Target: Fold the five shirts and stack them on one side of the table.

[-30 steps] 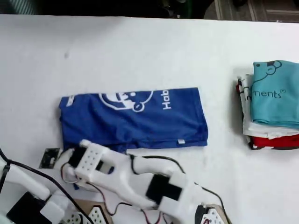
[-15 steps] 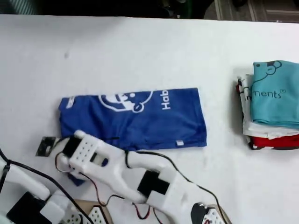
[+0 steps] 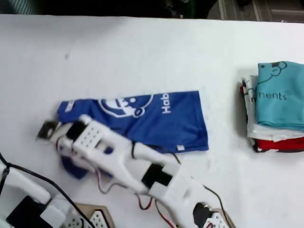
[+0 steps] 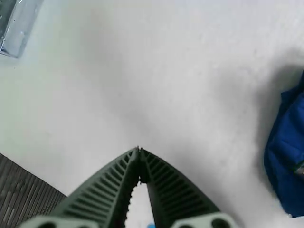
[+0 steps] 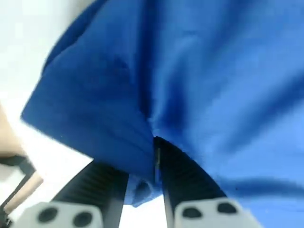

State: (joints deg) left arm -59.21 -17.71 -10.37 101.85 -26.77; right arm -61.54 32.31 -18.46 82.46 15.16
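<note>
**A:** What did the high view show?

**B:** The blue shirt (image 3: 156, 118) lay folded lengthwise near the middle of the white table (image 3: 142, 47). It had a white cartoon graphic and white lettering along its far edge. A small white label (image 3: 180, 147) sat at its near edge. The right arm (image 3: 123, 161) reached across from the near side to the shirt's near-left corner, where the cloth was bunched. At the right edge sat the stack (image 3: 273, 118) of folded shirts. A teal shirt (image 3: 280, 102) with dark lettering lay on top, with white cloth and red cloth (image 3: 280, 142) under it.

**A:** And the left wrist view?

**B:** The left gripper (image 4: 139, 152) was pressed together at the tips with nothing between them, above bare table (image 4: 142, 71). A fold of the blue shirt (image 4: 287, 166) showed off to one side, well apart from it.

**A:** The right wrist view?

**B:** The right gripper (image 5: 156, 142) was pinching a ridge of the blue shirt (image 5: 213, 71), and the fabric creased into its tips. No writing showed there.
</note>
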